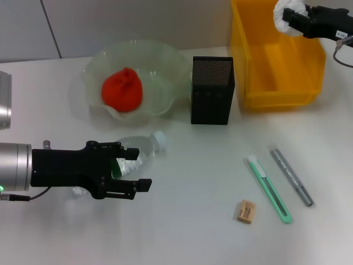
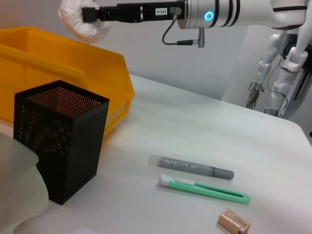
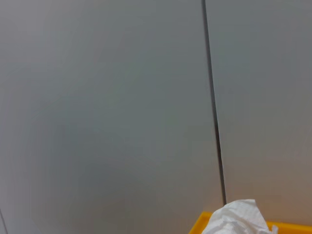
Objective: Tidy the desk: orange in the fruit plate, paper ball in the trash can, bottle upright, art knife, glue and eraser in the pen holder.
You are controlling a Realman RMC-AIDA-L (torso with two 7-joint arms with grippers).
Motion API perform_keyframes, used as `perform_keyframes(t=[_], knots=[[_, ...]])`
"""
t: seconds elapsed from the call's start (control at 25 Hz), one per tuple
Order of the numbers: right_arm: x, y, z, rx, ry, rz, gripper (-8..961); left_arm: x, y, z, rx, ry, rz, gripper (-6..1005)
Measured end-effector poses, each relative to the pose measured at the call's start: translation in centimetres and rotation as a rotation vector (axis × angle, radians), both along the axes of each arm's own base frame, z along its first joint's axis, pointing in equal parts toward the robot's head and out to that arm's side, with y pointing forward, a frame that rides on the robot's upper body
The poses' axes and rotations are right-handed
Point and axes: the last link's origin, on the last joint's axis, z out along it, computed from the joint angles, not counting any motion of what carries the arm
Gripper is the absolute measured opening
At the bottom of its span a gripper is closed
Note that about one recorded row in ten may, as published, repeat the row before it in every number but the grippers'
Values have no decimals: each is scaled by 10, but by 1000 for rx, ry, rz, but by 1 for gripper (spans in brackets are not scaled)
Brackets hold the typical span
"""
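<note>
My right gripper (image 1: 288,17) is opening to release the white paper ball (image 1: 287,10) above the far end of the yellow bin (image 1: 276,94). The ball also shows in the left wrist view (image 2: 80,24) and the right wrist view (image 3: 238,220). My left gripper (image 1: 135,169) is open, low over the clear bottle (image 1: 144,144), which lies on its side with its white cap (image 1: 159,138) towards the pen holder. The orange (image 1: 122,89) lies in the glass fruit plate (image 1: 165,61). The black mesh pen holder (image 1: 212,91) stands upright. The green art knife (image 1: 268,187), grey glue stick (image 1: 290,175) and tan eraser (image 1: 246,211) lie on the desk at the front right.
The white desk's back edge meets a grey wall. In the left wrist view the pen holder (image 2: 58,141) stands in front of the yellow bin (image 2: 63,63), with the glue stick (image 2: 195,168), knife (image 2: 204,189) and eraser (image 2: 234,220) to the right of it.
</note>
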Motion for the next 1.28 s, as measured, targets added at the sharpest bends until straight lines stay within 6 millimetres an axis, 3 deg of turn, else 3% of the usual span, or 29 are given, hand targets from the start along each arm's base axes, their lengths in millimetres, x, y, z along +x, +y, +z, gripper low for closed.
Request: perform_keyframes(t=[0.4, 0.64, 1.0, 1.28], knots=[[-1, 2, -4, -19, -9, 0, 524, 0, 0, 1, 1, 1, -1, 813], [-2, 2, -5, -22, -12, 1, 713, 0, 0, 1, -3, 0, -3, 813], [-2, 2, -3, -19, 1, -7, 726, 1, 0, 1, -6, -2, -4, 812], [-9, -4, 13, 10, 116, 21, 727, 1, -1, 1, -7, -2, -4, 812]])
